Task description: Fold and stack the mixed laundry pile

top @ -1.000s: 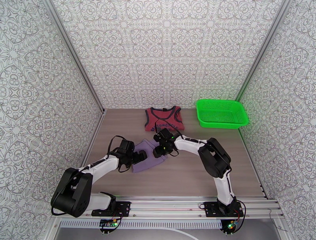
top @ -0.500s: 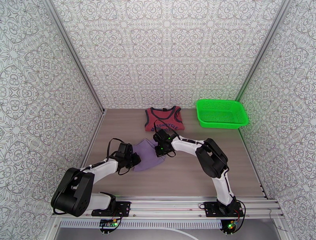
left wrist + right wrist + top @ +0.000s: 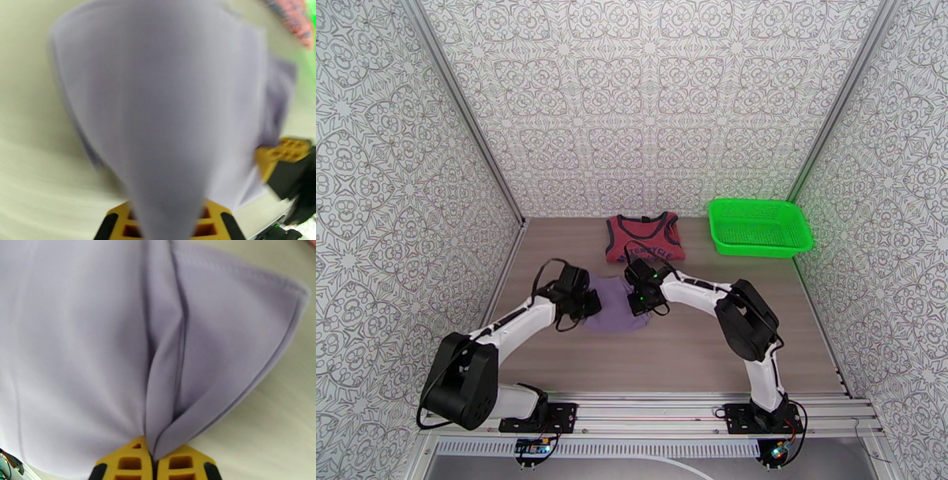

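Observation:
The lavender garment (image 3: pixel 615 309) lies bunched at mid-table between both grippers. My left gripper (image 3: pixel 589 305) is shut on its left edge; in the left wrist view the cloth (image 3: pixel 166 110) drapes out from between the yellow fingers (image 3: pixel 118 225). My right gripper (image 3: pixel 638 303) is shut on its right edge, and a fold of the lavender cloth (image 3: pixel 118 338) is pinched between the closed yellow fingertips (image 3: pixel 128 463). The dark red tank top (image 3: pixel 644 237) lies flat at the back of the table, just beyond the right gripper.
A bright green mesh basket (image 3: pixel 760 227) stands at the back right. Patterned walls close off the left, back and right. Bare wooden tabletop (image 3: pixel 695 347) stretches in front of the garment toward the arm bases.
Both grippers have shut on the lavender garment. The left gripper moved up and away from the bases, and the cloth drew in from a spread shape to a smaller bunch.

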{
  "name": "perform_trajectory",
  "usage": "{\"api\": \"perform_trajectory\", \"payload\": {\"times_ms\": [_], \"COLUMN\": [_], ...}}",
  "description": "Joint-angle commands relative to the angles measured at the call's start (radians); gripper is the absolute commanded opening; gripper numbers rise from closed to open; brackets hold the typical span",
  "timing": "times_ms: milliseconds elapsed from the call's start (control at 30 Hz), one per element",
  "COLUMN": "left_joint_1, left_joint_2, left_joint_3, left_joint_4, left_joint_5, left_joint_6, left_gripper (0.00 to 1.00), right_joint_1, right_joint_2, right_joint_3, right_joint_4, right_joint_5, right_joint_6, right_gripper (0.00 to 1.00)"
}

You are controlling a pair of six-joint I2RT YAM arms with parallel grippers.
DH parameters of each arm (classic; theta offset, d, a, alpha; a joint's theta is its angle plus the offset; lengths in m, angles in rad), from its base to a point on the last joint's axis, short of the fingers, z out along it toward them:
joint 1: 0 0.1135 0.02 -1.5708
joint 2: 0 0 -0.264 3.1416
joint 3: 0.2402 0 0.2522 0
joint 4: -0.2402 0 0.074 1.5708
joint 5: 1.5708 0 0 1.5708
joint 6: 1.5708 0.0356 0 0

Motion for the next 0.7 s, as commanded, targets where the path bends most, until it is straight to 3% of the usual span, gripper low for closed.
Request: {"api": "perform_trajectory", "payload": {"times_ms": [0, 333, 533, 667], "left_joint_1": [0.015, 0.079, 0.1, 0.125], "left_joint_2": [0.026, 0.242, 0.522, 0.713], "left_joint_3": [0.157, 0.639, 1.005, 1.191], "left_joint_4": [-0.124, -0.211, -0.235, -0.157], "left_joint_5": [-0.053, 0.048, 0.152, 0.26], "left_joint_6": [0.078, 0.211, 0.306, 0.329], "left_gripper": [0.0, 0.0, 0.0, 0.0], "right_joint_1": [-0.021, -0.173, -0.297, -0.343], "right_joint_2": [-0.095, -0.093, 0.07, 0.203], "right_joint_3": [0.098, 0.372, 0.648, 0.855], "right_joint_4": [-0.112, -0.174, -0.197, -0.186], "right_joint_5": [0.089, 0.08, 0.0, -0.012], "right_joint_6": [-0.007, -0.046, -0.096, -0.137], "right_gripper": [0.0, 0.0, 0.0, 0.0]}}
